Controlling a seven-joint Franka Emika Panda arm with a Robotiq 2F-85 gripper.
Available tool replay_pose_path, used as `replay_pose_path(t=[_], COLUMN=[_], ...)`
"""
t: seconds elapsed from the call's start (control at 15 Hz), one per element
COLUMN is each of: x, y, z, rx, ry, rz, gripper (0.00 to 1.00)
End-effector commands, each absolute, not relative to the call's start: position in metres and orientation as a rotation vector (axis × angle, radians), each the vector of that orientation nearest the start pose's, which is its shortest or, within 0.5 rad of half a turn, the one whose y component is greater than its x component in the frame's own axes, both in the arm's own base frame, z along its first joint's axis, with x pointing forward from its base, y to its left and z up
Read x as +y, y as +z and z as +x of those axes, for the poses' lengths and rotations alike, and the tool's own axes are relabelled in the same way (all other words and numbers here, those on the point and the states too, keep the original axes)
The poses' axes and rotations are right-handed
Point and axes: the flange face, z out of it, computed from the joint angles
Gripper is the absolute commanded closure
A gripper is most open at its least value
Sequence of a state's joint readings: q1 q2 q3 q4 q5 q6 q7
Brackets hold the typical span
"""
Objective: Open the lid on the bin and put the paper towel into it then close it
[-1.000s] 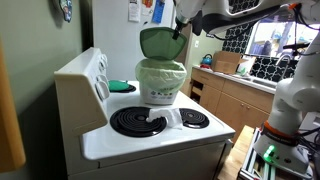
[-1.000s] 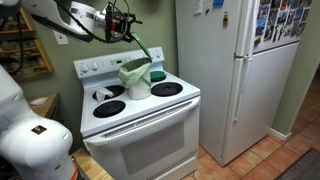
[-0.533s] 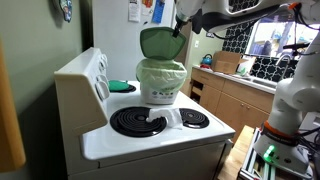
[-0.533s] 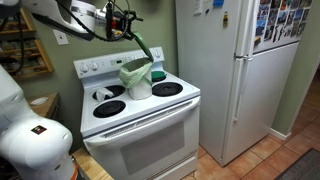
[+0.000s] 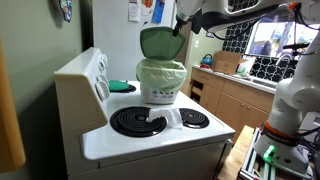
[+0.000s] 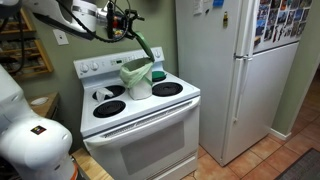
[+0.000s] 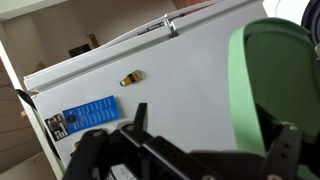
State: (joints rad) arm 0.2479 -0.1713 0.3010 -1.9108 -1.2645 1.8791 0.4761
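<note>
On the white stove (image 5: 150,141), the small bag-lined bin (image 5: 160,82) stands with its green plastic lid (image 5: 157,42) tipped upright. The dark hand (image 5: 180,31) is at the lid's edge; it is open, not pinching. Opening looks done. A pale wad (image 5: 121,87) beside the bin may be the paper towel, so the next move is to back away and fetch it.

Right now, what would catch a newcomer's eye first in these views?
The green lid stands raised above the small bin on the white stove, with the tool at its upper edge. In an exterior view, the tall white fridge beside the stove fills the right side.
</note>
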Motion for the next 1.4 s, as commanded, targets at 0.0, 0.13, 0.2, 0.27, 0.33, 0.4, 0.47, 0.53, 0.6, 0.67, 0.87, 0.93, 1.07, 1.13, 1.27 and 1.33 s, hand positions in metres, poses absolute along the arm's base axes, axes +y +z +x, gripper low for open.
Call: replay_pose_path(t=[0.0,0.13,0.2,0.27,0.33,0.4,0.47,0.53,0.6,0.67,0.87,0.93,1.07,1.13,1.27,1.33], x=[0.230,0.231,0.230,0.231,0.231,0.232,0.232,0.232,0.232,0.232,0.240,0.245,0.260,0.267,0.281,0.288], y=[0.632,0.636,0.640,0.641,0.642,0.642,0.643,0.644,0.646,0.646,0.643,0.642,0.640,0.640,0.642,0.643], z=[0.482,0.482,0.482,0.483,0.483,0.482,0.482,0.480,0.480,0.479,0.473,0.469,0.458,0.451,0.436,0.429], rx=[0.421,0.412,0.410,0.405,0.400,0.400,0.401,0.396,0.396,0.401,0.442,0.460,0.514,0.533,0.575,0.599], ry=[0.814,0.840,0.858,0.868,0.879,0.888,0.896,0.905,0.906,0.905,0.888,0.886,0.867,0.858,0.858,0.862], rz=[1.927,1.899,1.889,1.885,1.884,1.881,1.877,1.875,1.875,1.884,1.938,1.959,2.027,2.059,2.115,2.153], gripper=[0.00,0.00,0.00,0.00,0.00,0.00,0.00,0.00,0.00,0.00,0.00,0.00,0.00,0.00,0.00,0.00])
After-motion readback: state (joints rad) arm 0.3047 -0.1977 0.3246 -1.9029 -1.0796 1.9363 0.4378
